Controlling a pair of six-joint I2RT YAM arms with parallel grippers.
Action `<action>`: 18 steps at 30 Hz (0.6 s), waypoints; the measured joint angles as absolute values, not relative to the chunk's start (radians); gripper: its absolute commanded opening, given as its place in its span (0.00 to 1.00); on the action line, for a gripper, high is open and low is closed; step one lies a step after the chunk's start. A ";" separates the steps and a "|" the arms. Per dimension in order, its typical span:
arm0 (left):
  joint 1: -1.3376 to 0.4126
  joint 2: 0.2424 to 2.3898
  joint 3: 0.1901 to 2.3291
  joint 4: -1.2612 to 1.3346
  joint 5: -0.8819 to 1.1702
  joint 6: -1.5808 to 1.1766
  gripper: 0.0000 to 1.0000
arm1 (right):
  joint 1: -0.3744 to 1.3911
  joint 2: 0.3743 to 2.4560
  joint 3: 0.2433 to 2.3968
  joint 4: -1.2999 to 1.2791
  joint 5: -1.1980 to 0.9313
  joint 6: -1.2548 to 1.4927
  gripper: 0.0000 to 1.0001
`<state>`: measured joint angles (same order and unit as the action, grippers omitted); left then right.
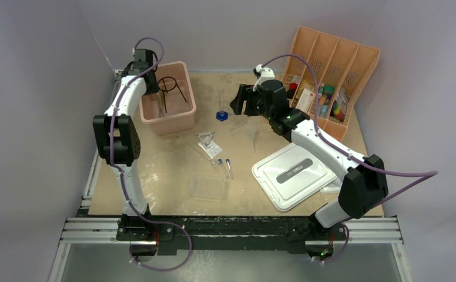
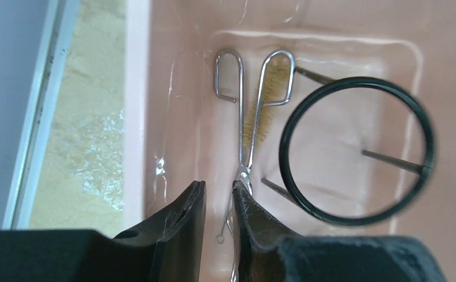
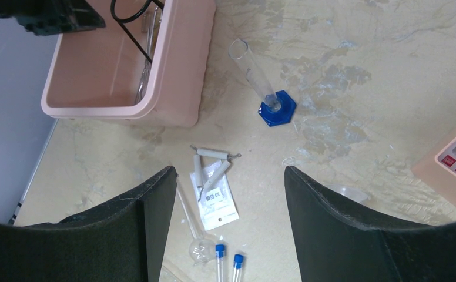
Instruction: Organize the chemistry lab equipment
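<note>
Steel scissor-handled forceps [image 2: 246, 117] lie on the floor of the pink bin [image 2: 137, 117], over a bristle brush. The black wire ring on its three legs rests beside them. My left gripper [image 2: 218, 188] hangs in the bin [image 1: 170, 111] with its jaws a narrow gap apart. The forceps' tips lie below that gap, against the right finger, not clamped. My right gripper [image 3: 228, 176] hovers open above the table. Below it lie the wire triangle [image 3: 211, 161], two blue-capped tubes [image 3: 220, 258] and the blue-based glass cylinder [image 3: 270, 97], which stands upright. A clear plastic tray [image 1: 208, 187] sits near the front.
A white lid [image 1: 293, 173] lies at the front right by the right arm. An orange divided organizer [image 1: 331, 70] with small items stands at the back right. A small packet [image 3: 217, 200] and a round glass flask [image 3: 199, 247] lie by the triangle.
</note>
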<state>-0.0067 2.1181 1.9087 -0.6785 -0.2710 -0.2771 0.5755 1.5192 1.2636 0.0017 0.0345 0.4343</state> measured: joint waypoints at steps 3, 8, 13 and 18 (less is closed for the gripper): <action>-0.007 2.054 1.909 -0.682 -0.257 -0.287 0.30 | 0.575 1.519 1.264 0.001 0.035 0.437 0.69; -0.007 1.898 1.862 -0.675 -0.191 -0.316 0.49 | 0.575 1.519 1.264 -0.004 0.041 0.445 0.69; -0.007 1.709 1.712 -0.605 -0.033 -0.355 0.56 | 0.575 1.529 1.264 -0.041 0.095 0.445 0.70; -0.013 1.571 1.534 -0.498 0.176 -0.434 0.59 | 0.575 1.585 1.264 -0.101 0.149 0.441 0.70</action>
<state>-0.0132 1.5715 1.5341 -0.4976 0.1761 -0.4335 0.5755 1.5848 1.2640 -0.1009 0.1493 0.4408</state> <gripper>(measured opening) 0.583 0.696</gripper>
